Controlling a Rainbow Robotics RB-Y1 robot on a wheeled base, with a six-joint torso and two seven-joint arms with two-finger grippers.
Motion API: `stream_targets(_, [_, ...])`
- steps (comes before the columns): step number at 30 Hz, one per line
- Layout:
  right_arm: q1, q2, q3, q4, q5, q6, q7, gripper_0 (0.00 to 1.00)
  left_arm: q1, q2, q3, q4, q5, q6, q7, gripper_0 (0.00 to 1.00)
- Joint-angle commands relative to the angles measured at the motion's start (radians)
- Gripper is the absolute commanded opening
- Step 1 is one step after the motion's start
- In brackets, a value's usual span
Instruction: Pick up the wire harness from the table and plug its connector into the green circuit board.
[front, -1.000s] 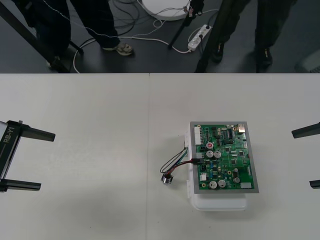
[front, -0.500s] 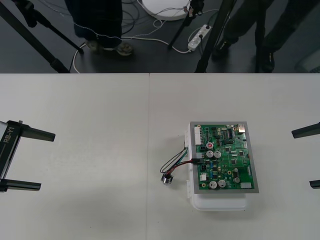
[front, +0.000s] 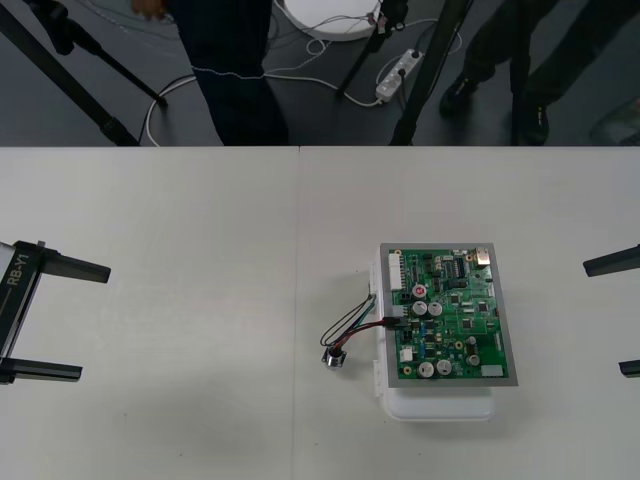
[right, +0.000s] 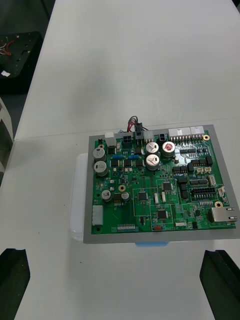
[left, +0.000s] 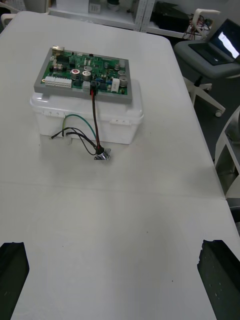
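The harness of thin red, black and green wires (front: 352, 326) has its small black plug (front: 398, 312) in the green circuit board (front: 455, 320), and its round metal socket (front: 333, 358) lies on the light table (front: 200, 240). The left gripper (front: 94, 322) and the right gripper (front: 603, 318) stand wide open and empty at their own sides.

The circuit board (front: 448, 313) is coloured green, dotted with silver and black parts and framed in grey; its base (front: 440, 405) is white. At its nine o'clock, red, black and green wires of the wire harness (front: 355, 325) are seen, ended by a silvery socket (front: 332, 357). The table (front: 200, 250) is plain and pale.
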Motion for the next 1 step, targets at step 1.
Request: stream_targets(1, [0.016, 0.010, 0.008, -0.010, -0.014, -0.006, 0.032, 1.00, 0.027, -0.014, 0.034, 0.000, -0.003, -0.037, -0.014, 1.00])
